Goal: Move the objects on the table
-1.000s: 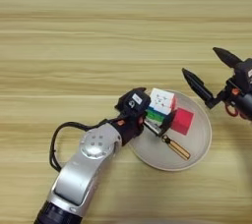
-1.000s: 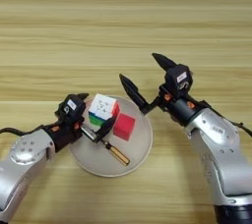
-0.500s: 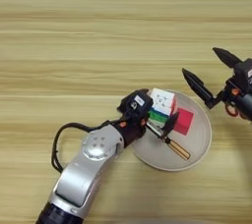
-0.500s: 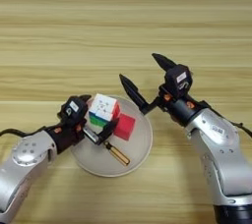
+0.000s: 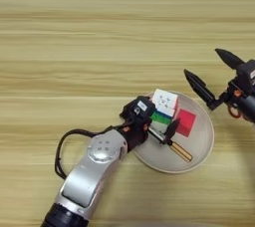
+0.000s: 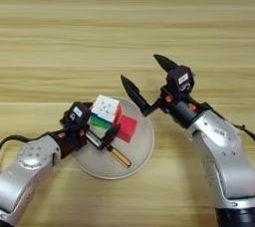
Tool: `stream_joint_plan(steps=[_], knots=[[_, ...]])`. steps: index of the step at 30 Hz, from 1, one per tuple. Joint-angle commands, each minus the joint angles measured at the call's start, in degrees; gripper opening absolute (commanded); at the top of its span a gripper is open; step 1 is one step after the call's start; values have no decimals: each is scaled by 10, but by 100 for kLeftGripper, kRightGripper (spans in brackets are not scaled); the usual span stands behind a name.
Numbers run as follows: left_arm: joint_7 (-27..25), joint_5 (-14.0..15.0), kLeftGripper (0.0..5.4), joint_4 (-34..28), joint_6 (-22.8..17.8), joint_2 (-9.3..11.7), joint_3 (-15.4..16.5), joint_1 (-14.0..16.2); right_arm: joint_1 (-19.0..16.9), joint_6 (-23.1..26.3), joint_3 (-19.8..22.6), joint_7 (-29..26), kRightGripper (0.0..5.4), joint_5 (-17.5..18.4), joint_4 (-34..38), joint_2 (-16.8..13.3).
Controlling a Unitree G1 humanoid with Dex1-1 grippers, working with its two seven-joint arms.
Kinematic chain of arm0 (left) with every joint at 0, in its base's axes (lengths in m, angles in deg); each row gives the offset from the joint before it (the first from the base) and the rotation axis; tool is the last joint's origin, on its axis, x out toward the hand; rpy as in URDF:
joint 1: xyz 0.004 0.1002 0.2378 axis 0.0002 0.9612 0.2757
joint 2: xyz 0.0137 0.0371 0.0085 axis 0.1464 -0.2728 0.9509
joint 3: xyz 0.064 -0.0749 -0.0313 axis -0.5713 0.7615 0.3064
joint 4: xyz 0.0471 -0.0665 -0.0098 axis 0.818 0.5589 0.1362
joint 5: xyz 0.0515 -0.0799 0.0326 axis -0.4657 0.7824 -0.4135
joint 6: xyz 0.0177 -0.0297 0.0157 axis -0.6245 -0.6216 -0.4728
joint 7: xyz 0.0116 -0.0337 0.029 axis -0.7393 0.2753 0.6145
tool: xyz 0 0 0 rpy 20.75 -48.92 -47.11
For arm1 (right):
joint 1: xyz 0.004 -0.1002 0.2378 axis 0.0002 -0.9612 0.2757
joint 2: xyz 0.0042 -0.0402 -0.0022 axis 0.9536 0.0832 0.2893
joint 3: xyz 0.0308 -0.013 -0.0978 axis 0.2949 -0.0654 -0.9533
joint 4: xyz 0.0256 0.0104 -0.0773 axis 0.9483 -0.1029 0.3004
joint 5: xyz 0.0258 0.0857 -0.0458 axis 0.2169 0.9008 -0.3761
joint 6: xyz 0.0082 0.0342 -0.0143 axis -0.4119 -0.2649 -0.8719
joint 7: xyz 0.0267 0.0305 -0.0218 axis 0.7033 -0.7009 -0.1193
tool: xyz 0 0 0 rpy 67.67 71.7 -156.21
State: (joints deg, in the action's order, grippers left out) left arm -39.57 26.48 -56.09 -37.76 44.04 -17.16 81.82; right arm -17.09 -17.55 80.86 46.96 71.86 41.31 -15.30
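The puzzle cube hides one finger of the left gripper — it's not pinched, the fingers are open — the red thing beside the cube is one solid block, and the right arm gets chopped by the left eye view's edge.

Left tool open at the puzzle cube over the plate; red block just right of it; right tool spread open, above-right.
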Motion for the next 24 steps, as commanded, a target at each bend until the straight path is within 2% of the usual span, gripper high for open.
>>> stream_joint_plan(steps=[1,10,24], knots=[[6,-8,540,14,6,-4,4,-5,-4,-3,0,4,538,-4,5,1],[8,-4,540,27,27,-9,6,-2,-7,-6,0,3,538,-5,0,2],[0,-4,403,44,45,-10,9,0,-8,-10,1,2,540,-4,-3,2]])
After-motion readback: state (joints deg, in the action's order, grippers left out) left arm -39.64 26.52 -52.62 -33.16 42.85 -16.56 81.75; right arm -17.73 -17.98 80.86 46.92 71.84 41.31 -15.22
